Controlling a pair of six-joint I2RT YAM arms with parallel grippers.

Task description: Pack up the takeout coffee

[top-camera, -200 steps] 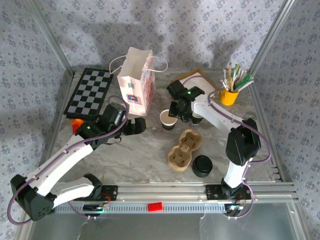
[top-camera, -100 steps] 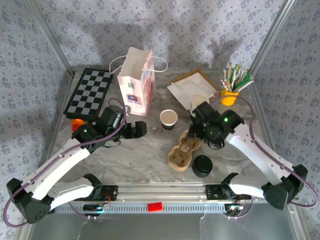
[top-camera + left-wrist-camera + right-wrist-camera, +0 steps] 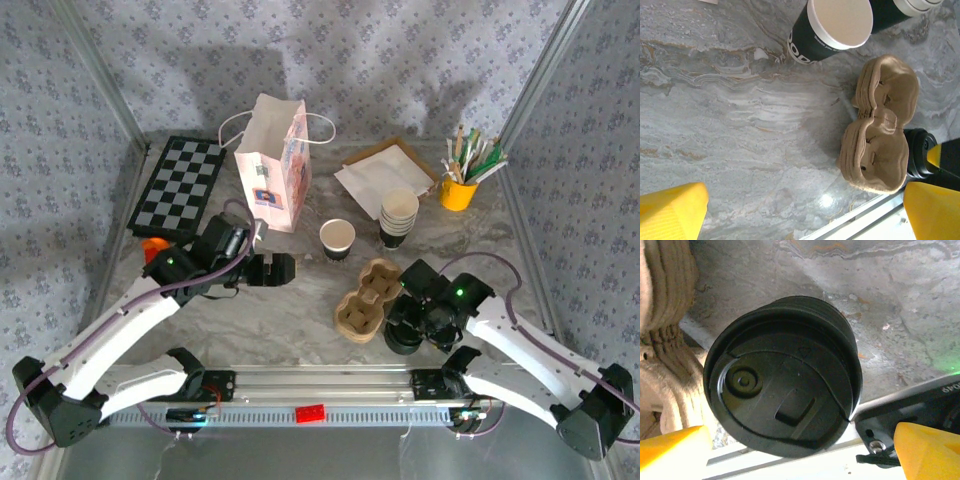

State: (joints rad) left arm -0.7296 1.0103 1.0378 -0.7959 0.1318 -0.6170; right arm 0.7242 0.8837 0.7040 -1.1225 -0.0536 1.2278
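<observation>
A dark paper coffee cup (image 3: 338,238) (image 3: 832,27) stands open-topped at mid table, with a stack of spare cups (image 3: 399,215) to its right. A brown cardboard two-cup carrier (image 3: 368,298) (image 3: 880,135) lies in front of them. A black lid stack (image 3: 402,334) (image 3: 782,395) rests at the carrier's near right end. My right gripper (image 3: 406,318) (image 3: 800,455) hangs over it, open, one yellow finger on each side and neither touching. My left gripper (image 3: 278,270) (image 3: 802,215) hovers open over bare marble left of the carrier. A pink-and-white paper bag (image 3: 272,165) stands at the back.
Napkins (image 3: 385,172) lie at the back right beside a yellow cup of stirrers (image 3: 460,190). A checkerboard (image 3: 180,185) sits back left, an orange object (image 3: 152,247) below it. The metal rail (image 3: 330,380) runs along the near edge, close in front of the lids.
The right arm swung from the cup stack at the back down to the front, ending over the black lids. The left gripper drifted slightly right and nearer.
</observation>
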